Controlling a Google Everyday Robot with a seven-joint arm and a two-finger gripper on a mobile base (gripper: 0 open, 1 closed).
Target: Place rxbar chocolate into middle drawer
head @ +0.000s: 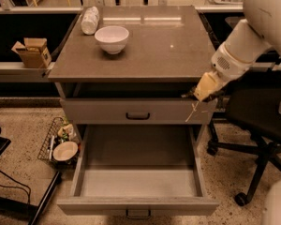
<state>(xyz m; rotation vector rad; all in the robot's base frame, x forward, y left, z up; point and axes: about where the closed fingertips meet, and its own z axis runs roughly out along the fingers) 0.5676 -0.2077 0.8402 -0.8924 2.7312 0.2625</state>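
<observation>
Grey middle drawer [138, 182]: nearest of all, at 6 o'clock in the view, standing wide open with a plain grey inside and a dark handle [138, 213] centred on its front.
Wire basket [61, 142]: on the floor at 9 o'clock from the open drawer, with a pale dish among its contents.
Upper drawer [107, 111]: closed, just above the open one, with a white scrawl [193, 111] at its 3 o'clock end.
Pincer [200, 91]: beside the desk's front corner at 3 o'clock, just off its edge and above the scrawl, closed on the bar.
Rxbar chocolate [190, 95]: only a dark edge shows at the pincer's tip, clear of the drawer below.
Office chair [257, 121]: dark, at 3 o'clock from the desk, behind the arm.
Desk [168, 46]: brown-grey top.
White bowl [112, 38]: upright, toward 10 o'clock on the top.
White bottle [90, 20]: lying on its side just past the bowl, at 11 o'clock.
Cardboard box [33, 52]: open, on a ledge at 9 o'clock from the desk.
</observation>
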